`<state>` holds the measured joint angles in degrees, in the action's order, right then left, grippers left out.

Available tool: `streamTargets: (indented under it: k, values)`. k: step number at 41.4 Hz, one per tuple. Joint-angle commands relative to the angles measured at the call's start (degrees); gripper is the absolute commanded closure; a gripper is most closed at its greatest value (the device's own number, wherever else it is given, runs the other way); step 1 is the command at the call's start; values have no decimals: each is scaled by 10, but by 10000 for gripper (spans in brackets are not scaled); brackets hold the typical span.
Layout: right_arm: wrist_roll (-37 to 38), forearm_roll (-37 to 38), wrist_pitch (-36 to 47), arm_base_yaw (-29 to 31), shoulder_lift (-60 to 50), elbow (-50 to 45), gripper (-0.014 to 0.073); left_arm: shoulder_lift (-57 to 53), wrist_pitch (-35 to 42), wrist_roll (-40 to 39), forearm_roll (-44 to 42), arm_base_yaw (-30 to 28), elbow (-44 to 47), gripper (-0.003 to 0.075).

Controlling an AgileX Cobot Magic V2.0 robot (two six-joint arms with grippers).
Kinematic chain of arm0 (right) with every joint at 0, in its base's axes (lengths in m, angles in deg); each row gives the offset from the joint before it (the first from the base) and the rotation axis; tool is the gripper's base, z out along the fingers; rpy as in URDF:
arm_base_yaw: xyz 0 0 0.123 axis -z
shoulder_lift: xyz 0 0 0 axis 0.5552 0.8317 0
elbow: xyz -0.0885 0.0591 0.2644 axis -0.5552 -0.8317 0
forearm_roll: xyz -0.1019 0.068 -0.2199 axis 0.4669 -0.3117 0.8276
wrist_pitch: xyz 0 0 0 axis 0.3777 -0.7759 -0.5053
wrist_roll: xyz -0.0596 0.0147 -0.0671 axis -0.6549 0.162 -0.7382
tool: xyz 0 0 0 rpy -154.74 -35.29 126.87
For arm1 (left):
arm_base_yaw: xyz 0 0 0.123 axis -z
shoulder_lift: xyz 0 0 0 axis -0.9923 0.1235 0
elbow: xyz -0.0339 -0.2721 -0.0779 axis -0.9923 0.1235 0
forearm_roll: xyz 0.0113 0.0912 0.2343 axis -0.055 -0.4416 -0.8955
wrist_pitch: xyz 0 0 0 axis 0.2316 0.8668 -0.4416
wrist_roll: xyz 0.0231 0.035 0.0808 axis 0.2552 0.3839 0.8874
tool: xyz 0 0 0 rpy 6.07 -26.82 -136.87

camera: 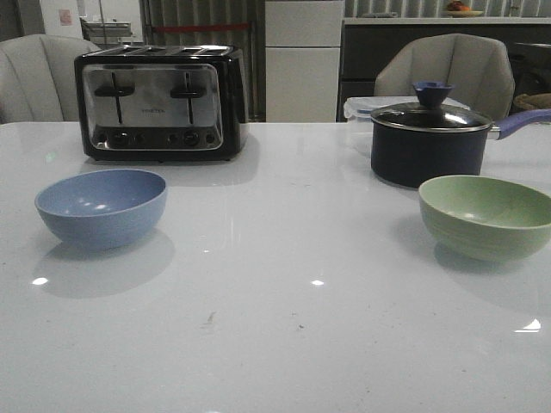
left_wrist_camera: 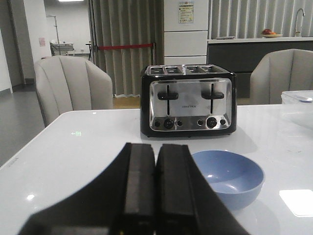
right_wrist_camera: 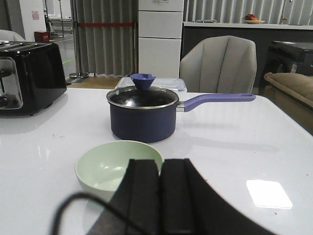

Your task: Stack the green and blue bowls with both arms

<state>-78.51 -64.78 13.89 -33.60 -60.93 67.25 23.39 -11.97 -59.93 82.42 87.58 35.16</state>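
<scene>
The dusty blue bowl [camera: 102, 206] sits upright and empty on the left of the white table; the left wrist view also shows the blue bowl [left_wrist_camera: 230, 176]. The pale green bowl [camera: 487, 216] sits upright and empty on the right; the right wrist view also shows the green bowl [right_wrist_camera: 115, 166]. My left gripper [left_wrist_camera: 156, 149] is shut and empty, short of the blue bowl and to one side of it. My right gripper [right_wrist_camera: 160, 164] is shut and empty, just short of the green bowl's near rim. Neither arm shows in the front view.
A black and chrome toaster [camera: 161, 101] stands behind the blue bowl. A dark lidded saucepan [camera: 429, 142] with a purple-blue handle [camera: 525, 123] stands behind the green bowl, with a clear lidded box [camera: 360, 110] behind it. Grey chairs stand beyond the table.
</scene>
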Motion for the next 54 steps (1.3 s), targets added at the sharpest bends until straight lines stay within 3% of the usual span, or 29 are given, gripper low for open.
streamTargets:
  k: [1, 22, 34, 43, 54]
  values:
    - [-1, 6, 46, 3, -10, 2, 568, -11, 51, -4, 5, 3, 3, 627]
    - [-1, 6, 46, 3, -10, 2, 568, -11, 51, -4, 5, 3, 3, 627]
    - [-1, 3, 88, 2, -10, 9, 568, -11, 71, -4, 5, 3, -12, 627]
    - [-1, 1, -19, 2, -8, 117, 568, -8, 24, -4, 5, 3, -115, 627]
    - [-1, 1, -182, 2, 87, 309, 568, 69, -136, -4, 11, 3, -307, 627]
